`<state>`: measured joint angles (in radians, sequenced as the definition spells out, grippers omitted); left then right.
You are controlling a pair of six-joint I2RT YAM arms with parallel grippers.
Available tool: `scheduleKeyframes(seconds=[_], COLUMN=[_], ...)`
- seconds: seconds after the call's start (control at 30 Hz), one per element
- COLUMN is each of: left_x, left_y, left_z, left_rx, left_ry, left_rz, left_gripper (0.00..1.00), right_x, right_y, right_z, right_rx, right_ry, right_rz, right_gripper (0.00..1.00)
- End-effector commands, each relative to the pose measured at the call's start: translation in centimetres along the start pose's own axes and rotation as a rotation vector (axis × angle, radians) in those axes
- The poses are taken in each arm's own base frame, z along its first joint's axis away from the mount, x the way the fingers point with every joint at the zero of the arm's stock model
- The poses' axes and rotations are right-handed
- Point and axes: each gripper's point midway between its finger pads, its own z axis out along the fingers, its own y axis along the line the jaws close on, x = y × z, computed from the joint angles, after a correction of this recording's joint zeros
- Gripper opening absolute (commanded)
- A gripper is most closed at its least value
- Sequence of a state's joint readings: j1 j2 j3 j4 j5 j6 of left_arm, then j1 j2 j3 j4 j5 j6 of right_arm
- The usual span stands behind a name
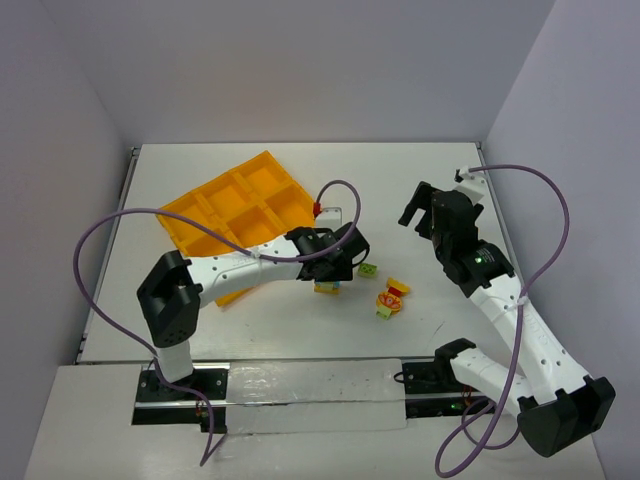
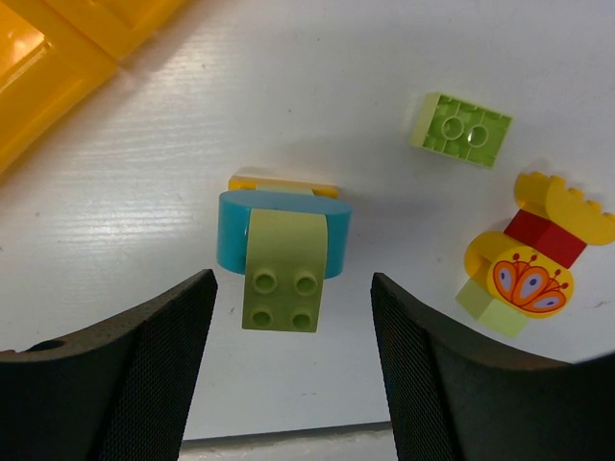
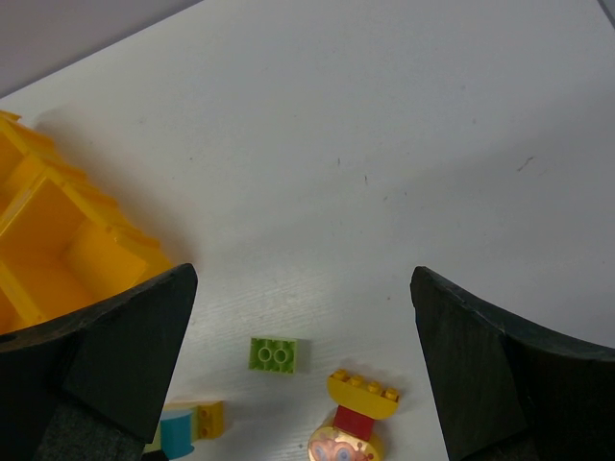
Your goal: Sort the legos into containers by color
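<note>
My left gripper is open and empty, just above a clump of teal, light green and yellow bricks on the table. A loose light green brick lies upside down to the right; it also shows in the top view and right wrist view. A clump of yellow, red and green bricks with a butterfly print lies further right, also in the top view. My right gripper is open and empty, raised at the right. The orange-yellow tray sits at the back left.
The left arm's purple cable loops over the tray's near-left side. The tray's corner shows in the left wrist view and right wrist view. White walls enclose the table at the back and sides.
</note>
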<state>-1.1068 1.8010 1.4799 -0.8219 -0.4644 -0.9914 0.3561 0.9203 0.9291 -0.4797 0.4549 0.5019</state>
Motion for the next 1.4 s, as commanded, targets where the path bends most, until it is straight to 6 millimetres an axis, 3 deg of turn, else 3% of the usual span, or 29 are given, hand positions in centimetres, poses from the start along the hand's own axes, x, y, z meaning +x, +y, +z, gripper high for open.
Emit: scheduleKeyframes(seconds=[0.0, 0.17, 0.47, 0.67, 0.8, 0.97, 1.1, 1.2, 1.27, 1.37], left_x=[0.4, 0.7, 0.5, 0.3, 0.0, -1.6, -5.6, -8.2, -9.0, -9.9], left_y=[-0.6, -0.2, 0.1, 0.1, 0.0, -0.1, 0.1, 1.0, 1.0, 1.3], left_z=[0.1, 0.6, 0.8, 0.6, 0.3, -1.9, -4.3, -5.9, -6.9, -7.7], left_rx=[-0.021, -0.043, -0.070, -0.078, -0.091, -0.036, 0.212, 0.345, 0.444, 0.554], left_ry=[0.002, 0.007, -0.001, -0.005, -0.009, -0.034, -0.006, -0.035, -0.030, -0.031], left_rz=[0.006, 0.014, 0.030, 0.046, 0.057, 0.061, 0.060, 0.096, 0.130, 0.153], left_gripper=[0.73, 0.72, 0.60, 0.37, 0.03, 0.00, 0.00, 0.00, 0.00, 0.00], right_x=[-0.5, -0.4, -0.1, 0.1, 0.3, 0.1, -0.5, -0.1, -0.3, 1.1], right_y=[0.2, 0.1, 0.2, 0.3, 0.5, 0.9, 3.0, 5.6, 7.2, 10.0], right_z=[0.1, 0.1, 0.2, 0.3, 0.3, 0.0, -1.3, -2.9, -4.2, -6.9], right_rx=[-0.002, -0.001, -0.007, -0.012, -0.022, -0.053, -0.202, -0.389, -0.508, -0.763], right_ry=[-0.020, -0.018, -0.009, 0.000, 0.008, 0.009, -0.002, 0.016, 0.002, 0.015], right_rz=[0.025, 0.022, 0.022, 0.022, 0.021, 0.002, -0.035, -0.094, -0.136, -0.248], right_gripper=[1.00, 1.00, 1.00, 1.00, 1.00, 1.00, 1.00, 1.00, 1.00, 1.00])
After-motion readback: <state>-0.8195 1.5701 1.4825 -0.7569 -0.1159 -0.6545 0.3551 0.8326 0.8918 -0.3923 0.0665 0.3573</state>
